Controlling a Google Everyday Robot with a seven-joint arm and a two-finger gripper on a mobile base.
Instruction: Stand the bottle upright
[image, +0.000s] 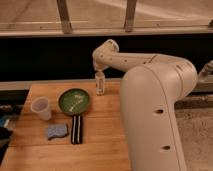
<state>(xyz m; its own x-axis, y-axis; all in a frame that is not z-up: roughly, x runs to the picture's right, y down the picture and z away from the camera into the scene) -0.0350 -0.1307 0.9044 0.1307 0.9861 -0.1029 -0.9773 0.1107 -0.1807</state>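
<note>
The bottle (100, 84) is standing upright near the worktop's (100, 145) far edge, just beside the green plate (74, 101), while the end effector (99, 71), closed on its top, is holding it; only release appears left.

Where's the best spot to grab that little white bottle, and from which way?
Grab it near the top, coming straight down from above. The bottle stands upright on the wooden table, slim and tall, so its neck end is easiest to pinch. The robot's hand is already shut on the bottle's upper part from above. The green plate sits close on its left, so a side approach there looks crowded.
</note>
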